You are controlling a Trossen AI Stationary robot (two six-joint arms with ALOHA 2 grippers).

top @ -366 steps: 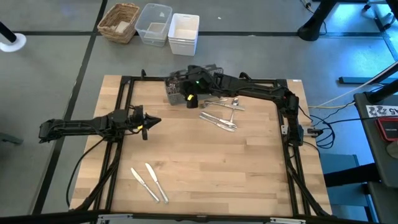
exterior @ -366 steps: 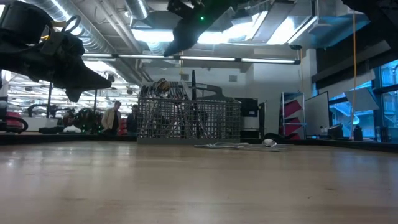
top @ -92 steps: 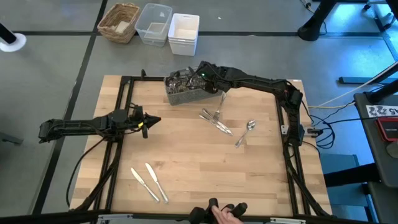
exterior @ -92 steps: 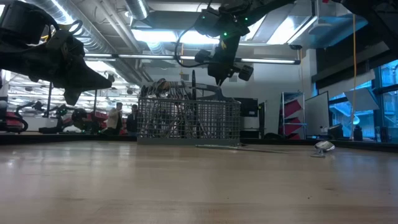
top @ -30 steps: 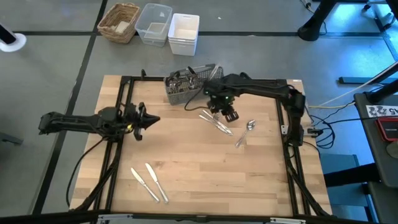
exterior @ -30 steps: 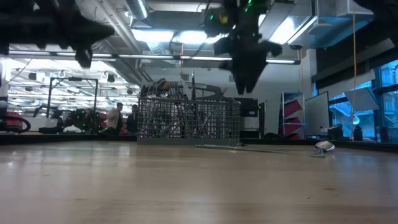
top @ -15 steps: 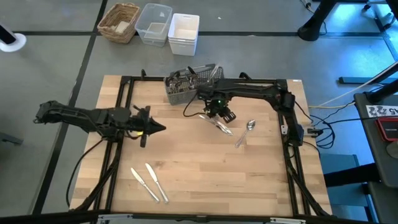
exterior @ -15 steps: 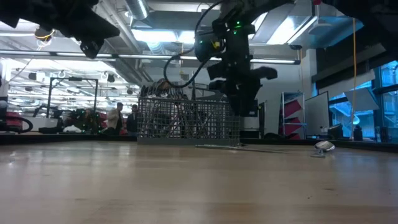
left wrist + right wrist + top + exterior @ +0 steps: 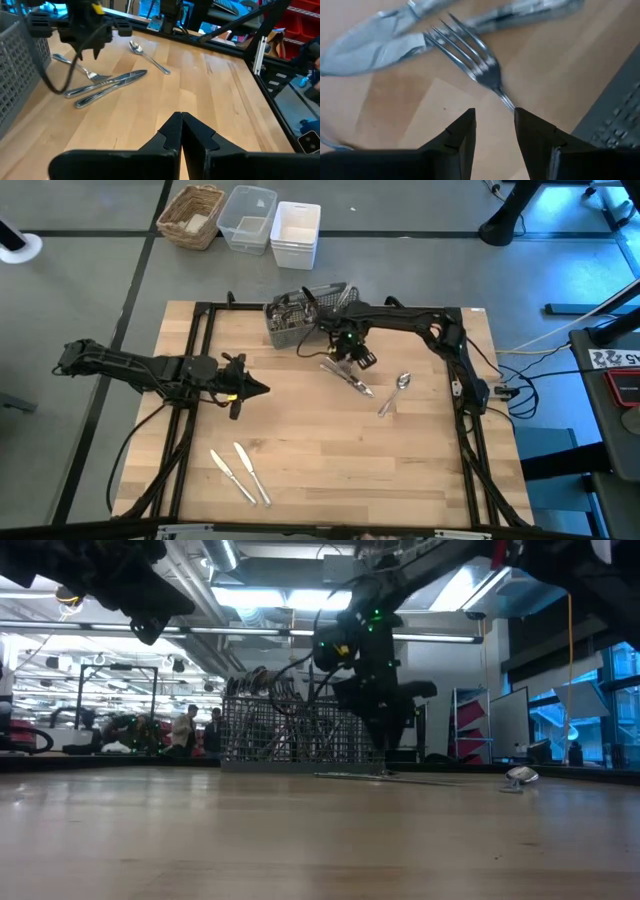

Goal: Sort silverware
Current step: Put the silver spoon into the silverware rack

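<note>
High view, layout: wooden tabletop [image 9: 330, 450] is carrying a grey wire-mesh metal caddy [image 9: 300, 320] near its far edge, with shiny metal cutlery standing inside it.
Right gripper: right gripper [image 9: 348, 357] is hanging low just in front of the caddy, over the handle of a shiny silver fork [image 9: 475, 57]; its jaws are standing apart, the handle running under the right-hand fingertip in the right wrist view, nothing clamped.
Loose pieces beside it: two silver table knives [image 9: 107, 84] are lying crossed under the fork's tines, touching it.
Spoon: a shiny silver spoon [image 9: 395, 392] is lying alone toward the right edge, apart from that cluster.
Near-left pair: two more silver table knives [image 9: 240, 473] are lying side by side toward the near left corner.
Left gripper: left gripper [image 9: 252, 388] is hovering above the left half of the tabletop, jaws pressed together, holding nothing.
Low view, background: people are standing in the room behind the caddy.
</note>
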